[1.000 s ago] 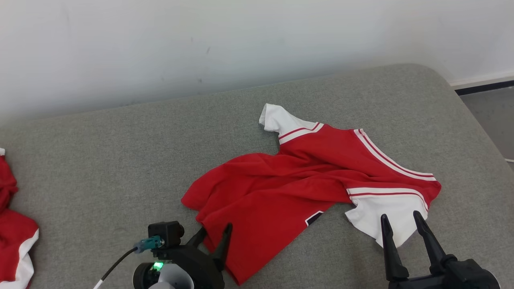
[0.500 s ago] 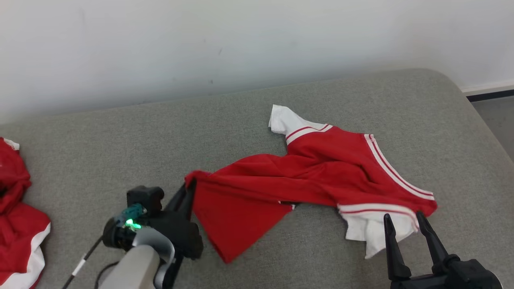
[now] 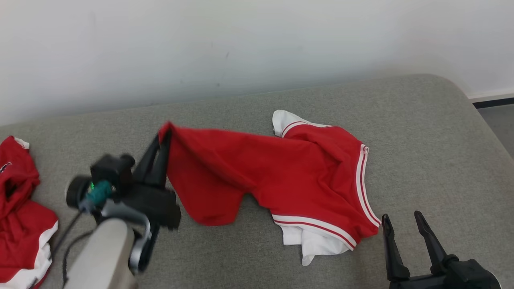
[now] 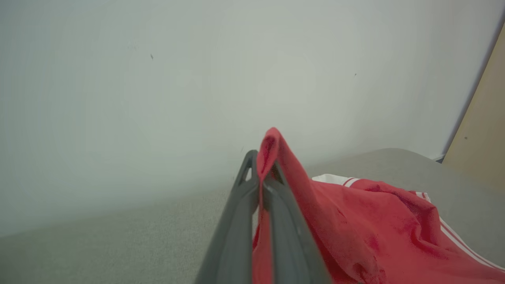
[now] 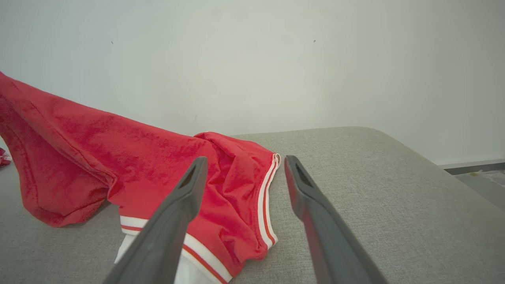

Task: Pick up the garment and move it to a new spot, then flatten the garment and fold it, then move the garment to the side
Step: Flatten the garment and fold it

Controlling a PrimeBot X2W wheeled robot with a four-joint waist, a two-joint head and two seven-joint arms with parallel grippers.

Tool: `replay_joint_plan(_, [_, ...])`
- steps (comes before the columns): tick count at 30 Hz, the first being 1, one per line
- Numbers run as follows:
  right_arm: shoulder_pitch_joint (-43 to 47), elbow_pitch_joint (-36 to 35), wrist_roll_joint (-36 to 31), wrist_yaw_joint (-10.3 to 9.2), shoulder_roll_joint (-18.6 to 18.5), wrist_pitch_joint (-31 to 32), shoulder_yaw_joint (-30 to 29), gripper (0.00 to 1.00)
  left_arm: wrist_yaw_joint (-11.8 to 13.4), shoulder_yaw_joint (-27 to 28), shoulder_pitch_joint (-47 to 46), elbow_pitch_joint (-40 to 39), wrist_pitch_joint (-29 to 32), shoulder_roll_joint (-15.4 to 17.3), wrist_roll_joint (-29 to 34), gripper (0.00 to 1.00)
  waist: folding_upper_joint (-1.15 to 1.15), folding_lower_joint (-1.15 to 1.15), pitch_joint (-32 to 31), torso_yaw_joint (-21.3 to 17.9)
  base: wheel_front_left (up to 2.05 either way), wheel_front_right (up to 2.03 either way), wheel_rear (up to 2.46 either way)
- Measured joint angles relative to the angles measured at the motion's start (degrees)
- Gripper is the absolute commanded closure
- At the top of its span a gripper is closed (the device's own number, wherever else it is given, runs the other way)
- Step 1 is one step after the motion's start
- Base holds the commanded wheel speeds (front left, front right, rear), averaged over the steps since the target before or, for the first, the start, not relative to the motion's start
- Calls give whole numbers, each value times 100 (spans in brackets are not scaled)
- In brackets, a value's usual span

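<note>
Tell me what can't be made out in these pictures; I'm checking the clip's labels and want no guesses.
The red garment with white striped trim: its underside and tucked white sleeve, head view, hidden by its own folds.
The left gripper: how much cloth it pinches, left wrist view, fabric drapes over one fingertip.
The second red-and-white garment: its full shape, cut off by the head view's left edge.

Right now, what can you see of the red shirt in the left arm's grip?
The shirt is soft red fabric with white sleeves and red-and-white striped trim. One red corner is pinched and held up by the left gripper, jaws shut; the rest trails rightward, crumpled, onto the grey cushion, one white sleeve poking out beneath.
</note>
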Motion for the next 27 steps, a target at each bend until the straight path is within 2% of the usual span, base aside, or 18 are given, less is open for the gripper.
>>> replay_joint_plan(5, [9,-33,22,0,0,9,-25,0,8,-25,875,-237,0,-48,58,100,0,0,6,80,0,0,0])
replay_joint_plan(13, [26,-147,11,0,-1,100,-75,0,130,402,2303,-1384,0,-194,428,100,0,0,50,301,0,0,0])
replay_joint_plan(17, [30,-170,1,0,1,122,-56,0,203,612,2856,-1381,0,-259,553,100,0,0,60,428,0,0,0])
replay_joint_plan(18, [30,-176,8,0,1,127,-52,0,200,632,2920,-1294,0,-265,565,96,0,0,62,458,0,0,0])
replay_joint_plan(19, [29,-175,18,0,0,130,-38,0,181,650,2955,-1207,0,-285,570,55,0,0,64,488,0,0,0])
replay_joint_plan(20, [29,-175,18,0,0,134,-30,0,155,669,2981,-1147,0,-319,576,0,0,0,66,515,0,0,0])
replay_joint_plan(27, [24,-168,25,0,1,134,-25,0,165,1083,3059,-950,0,-571,616,0,0,0,71,634,0,0,0])
